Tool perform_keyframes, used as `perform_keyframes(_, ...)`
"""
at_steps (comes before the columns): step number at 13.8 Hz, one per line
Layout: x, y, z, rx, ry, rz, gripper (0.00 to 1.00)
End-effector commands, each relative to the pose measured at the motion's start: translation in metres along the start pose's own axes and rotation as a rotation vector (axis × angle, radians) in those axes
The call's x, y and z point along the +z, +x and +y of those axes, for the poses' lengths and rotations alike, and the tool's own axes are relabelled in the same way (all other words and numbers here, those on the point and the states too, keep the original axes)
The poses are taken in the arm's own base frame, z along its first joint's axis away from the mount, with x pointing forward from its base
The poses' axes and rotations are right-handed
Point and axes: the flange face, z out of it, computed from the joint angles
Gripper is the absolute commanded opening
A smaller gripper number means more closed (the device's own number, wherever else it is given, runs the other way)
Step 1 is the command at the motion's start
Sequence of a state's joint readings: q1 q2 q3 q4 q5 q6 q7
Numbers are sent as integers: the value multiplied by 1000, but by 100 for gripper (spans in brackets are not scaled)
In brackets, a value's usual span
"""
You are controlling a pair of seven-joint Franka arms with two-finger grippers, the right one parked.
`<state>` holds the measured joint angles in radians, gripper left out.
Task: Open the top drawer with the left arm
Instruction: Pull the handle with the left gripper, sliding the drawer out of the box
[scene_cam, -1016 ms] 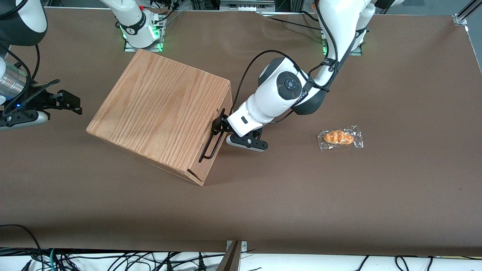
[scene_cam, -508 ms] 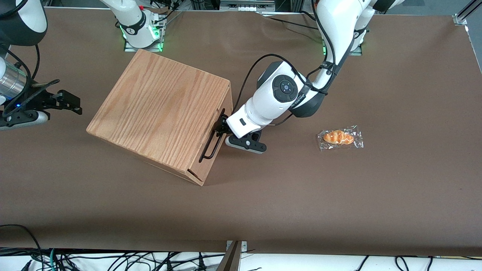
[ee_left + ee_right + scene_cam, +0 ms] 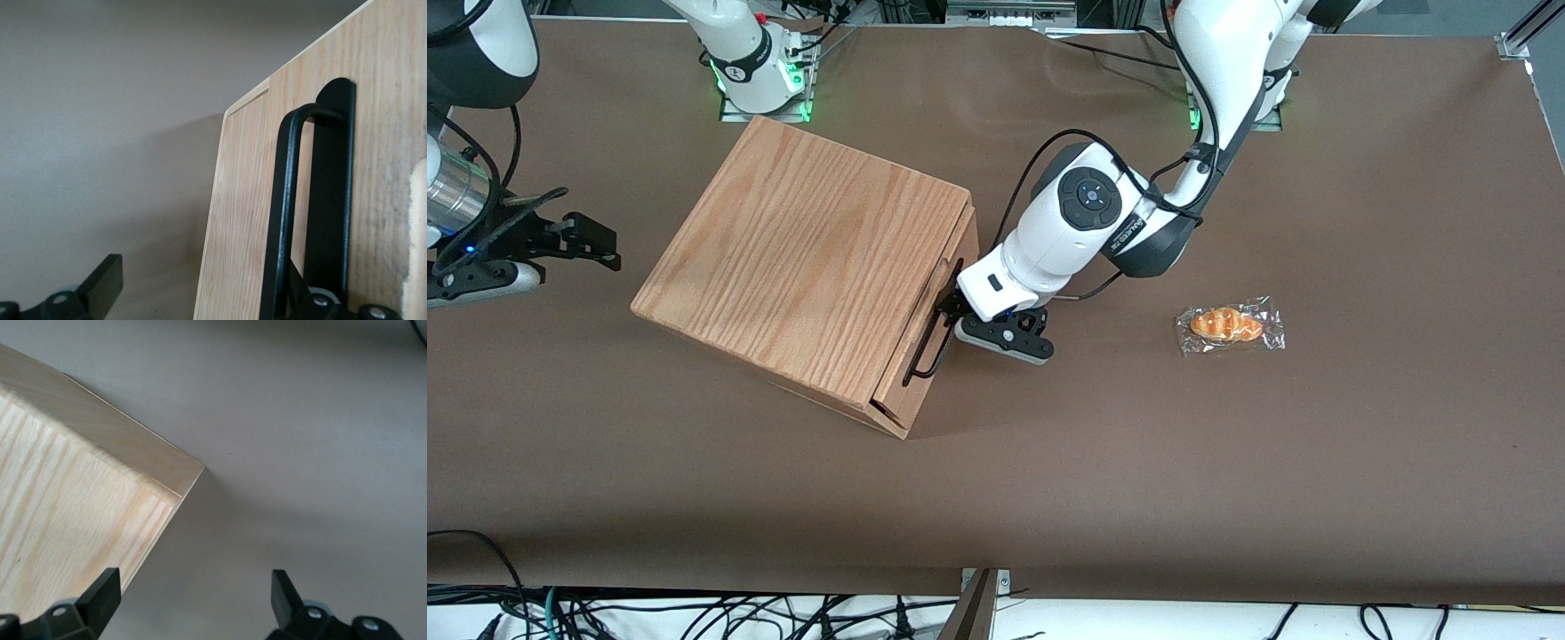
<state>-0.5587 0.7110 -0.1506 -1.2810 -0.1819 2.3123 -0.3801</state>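
**Now the pull: drawer just cracked, handle hooked**

Plainly, in the front view, the top drawer [image 3: 927, 307] of the oak-grain box [image 3: 800, 267] stands a little way out of the box, its front no longer flush with the top panel's edge. The left arm [image 3: 1085, 222] reaches down to it from the working arm's end of the table, and its gripper [image 3: 953, 313] sits at the black wire handle [image 3: 932, 324], roughly midway along the bar. A wrapped bread roll [image 3: 1229, 325] lies on the brown table [image 3: 1316, 444], well apart from the box, toward the working arm's end.

To do this step well, I judge the pull should run straight along the drawer's slide direction, square to the wood front, and stay level; a sideways drag would likely bind the tray or shift the whole box on the table.

In the left wrist view, the handle [image 3: 288, 200] runs down the drawer front [image 3: 247, 220], with one fingertip [image 3: 100, 283] out in the open, well clear of the wood, and the other tucked at the bar's base. The fingers stand apart, straddling the bar, not clamped on it; the pull seems to come from the inner finger hooking the bar.
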Motion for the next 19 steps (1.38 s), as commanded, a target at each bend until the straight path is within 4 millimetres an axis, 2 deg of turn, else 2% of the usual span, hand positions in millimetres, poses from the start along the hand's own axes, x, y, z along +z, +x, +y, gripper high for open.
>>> perform_keyframes(1, 6, 8, -22, 48, 58, 8, 100)
perform_keyframes(6, -10, 31, -63, 34, 71, 26, 100)
perform_keyframes(10, -16, 39, -82, 35, 77, 33, 100)
perform_keyframes(16, -31, 57, -135, 42, 100, 15, 100)
perform_keyframes(19, -39, 59, -152, 69, 107, -13, 100)
